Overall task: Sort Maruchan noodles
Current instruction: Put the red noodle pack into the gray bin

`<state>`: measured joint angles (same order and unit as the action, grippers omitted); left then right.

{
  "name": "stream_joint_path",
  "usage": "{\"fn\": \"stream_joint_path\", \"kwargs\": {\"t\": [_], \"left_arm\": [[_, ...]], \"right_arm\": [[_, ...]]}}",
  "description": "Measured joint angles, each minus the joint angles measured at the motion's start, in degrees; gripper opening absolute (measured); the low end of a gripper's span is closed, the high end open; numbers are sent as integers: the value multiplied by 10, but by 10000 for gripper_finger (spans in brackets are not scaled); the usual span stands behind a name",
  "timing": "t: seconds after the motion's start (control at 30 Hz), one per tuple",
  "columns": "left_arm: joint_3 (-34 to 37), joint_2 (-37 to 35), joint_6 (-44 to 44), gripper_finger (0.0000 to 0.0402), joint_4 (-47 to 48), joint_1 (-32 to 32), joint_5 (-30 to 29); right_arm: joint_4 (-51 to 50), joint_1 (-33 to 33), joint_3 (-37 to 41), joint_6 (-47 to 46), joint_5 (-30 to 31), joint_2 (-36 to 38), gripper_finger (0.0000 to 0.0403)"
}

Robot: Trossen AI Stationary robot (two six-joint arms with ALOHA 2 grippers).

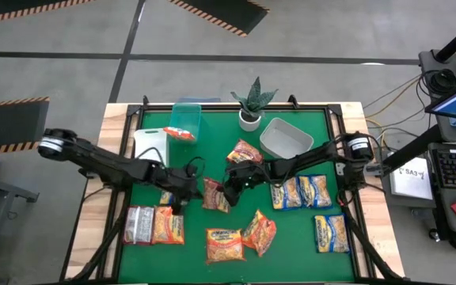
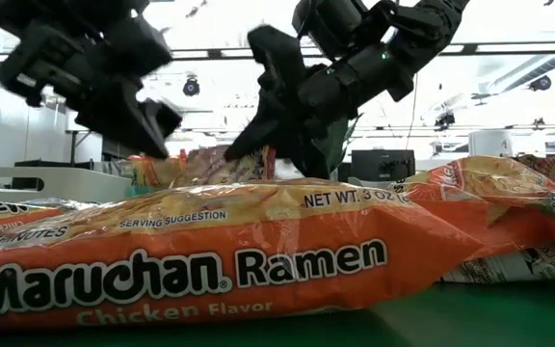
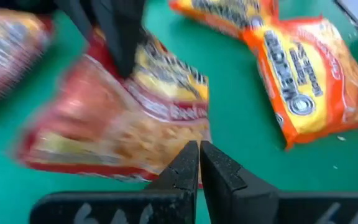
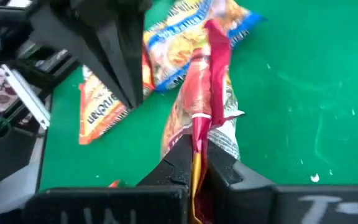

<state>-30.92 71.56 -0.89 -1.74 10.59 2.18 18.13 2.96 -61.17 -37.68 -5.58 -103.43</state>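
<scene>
A red Maruchan noodle packet (image 1: pixel 214 195) is near the middle of the green mat (image 1: pixel 212 154), between my two grippers. My right gripper (image 1: pixel 229 186) is shut on it (image 4: pixel 194 146). My left gripper (image 1: pixel 182 192) is shut with nothing between its fingers (image 3: pixel 199 146). It hovers just to the left of the red packet (image 3: pixel 123 118), with a gap between them in the right wrist view. Other packets lie flat around them: orange ones (image 1: pixel 224 244), yellow-and-blue ones (image 1: pixel 287 192) and a silvery one (image 1: pixel 138 224). My right gripper pinches one end of the red packet (image 4: pixel 204 118) between its two fingers, coming slanting down from the table's right side. The packet is turned on edge and reaches away from the fingers toward the left gripper. Whether its far end still rests on the mat I cannot tell.
A clear-teal bin (image 1: pixel 185 123) with a red packet (image 1: pixel 179 133) at its rim, a white bin (image 1: pixel 150 144) and a grey bin (image 1: pixel 285 138) stand along the far side. A potted plant (image 1: pixel 252 107) stands between them. In the low view, an orange packet (image 2: pixel 210 260) lies close in front.
</scene>
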Motion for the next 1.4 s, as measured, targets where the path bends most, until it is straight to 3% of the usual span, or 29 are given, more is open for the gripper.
{"fn": "stream_joint_path", "kwargs": {"t": [0.2, 0.37, 0.67, 0.83, 1.07, 1.17, 1.27, 1.4], "left_arm": [[0, -96, 87, 0, -11, -4, -45], [0, -145, 97, 0, -30, -11, -57], [0, -112, 17, 8, -52, -15, -69], [1, -75, -32, 60, -60, -15, -68], [1, -33, -44, 172, -84, -15, -66], [1, -16, -42, 211, -89, -15, -38], [1, 6, -43, 230, -94, -14, -32], [-2, 36, -48, 227, -110, -14, -32]], "right_arm": [[-10, 0, 0, 47, 6, 34, 8], [-26, 4, 0, 104, -1, 50, 8], [-34, 24, 0, 181, 7, 44, 8], [-35, 40, 0, 226, 28, 44, 8], [-48, 56, 0, 253, 63, 44, 8], [-49, 59, 0, 260, 72, 44, 8], [-49, 60, 0, 267, 72, 44, 8], [-49, 61, 0, 273, 73, 44, 8]]}}
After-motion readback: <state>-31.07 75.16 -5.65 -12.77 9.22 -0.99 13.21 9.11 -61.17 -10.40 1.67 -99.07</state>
